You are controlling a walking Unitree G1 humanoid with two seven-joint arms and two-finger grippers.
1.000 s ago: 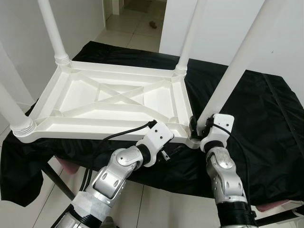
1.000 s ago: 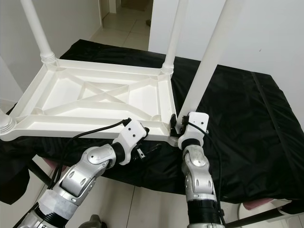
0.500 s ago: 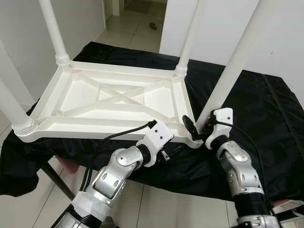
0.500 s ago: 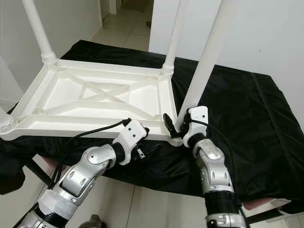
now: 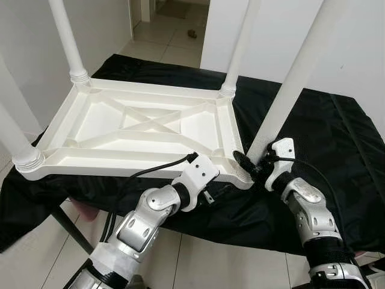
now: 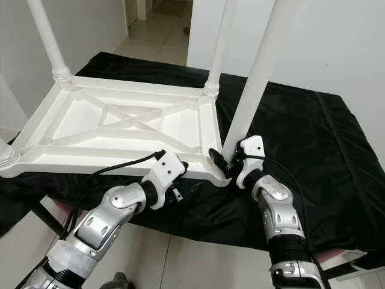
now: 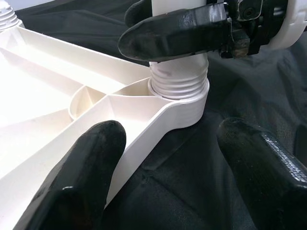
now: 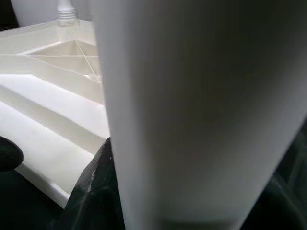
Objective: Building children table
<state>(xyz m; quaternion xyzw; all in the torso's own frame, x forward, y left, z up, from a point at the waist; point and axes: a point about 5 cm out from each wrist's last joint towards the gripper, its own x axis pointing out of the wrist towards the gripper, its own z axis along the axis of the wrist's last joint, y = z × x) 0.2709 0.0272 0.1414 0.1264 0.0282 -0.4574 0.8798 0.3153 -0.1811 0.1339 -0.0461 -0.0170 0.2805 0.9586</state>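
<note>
I am closing my right hand (image 5: 257,165) around the base of the upright near-right leg (image 5: 293,81) at the overturned white table's (image 5: 144,129) corner, while my left hand (image 7: 172,158) is gaping empty just below.

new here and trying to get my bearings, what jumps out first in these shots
An upside-down white table top lies on a black cloth, its ribbed underside up and white legs standing at its corners. At the near right corner the right gripper holds the base of a leg where its threaded end sits in the socket. The left gripper waits open beside that corner.
</note>
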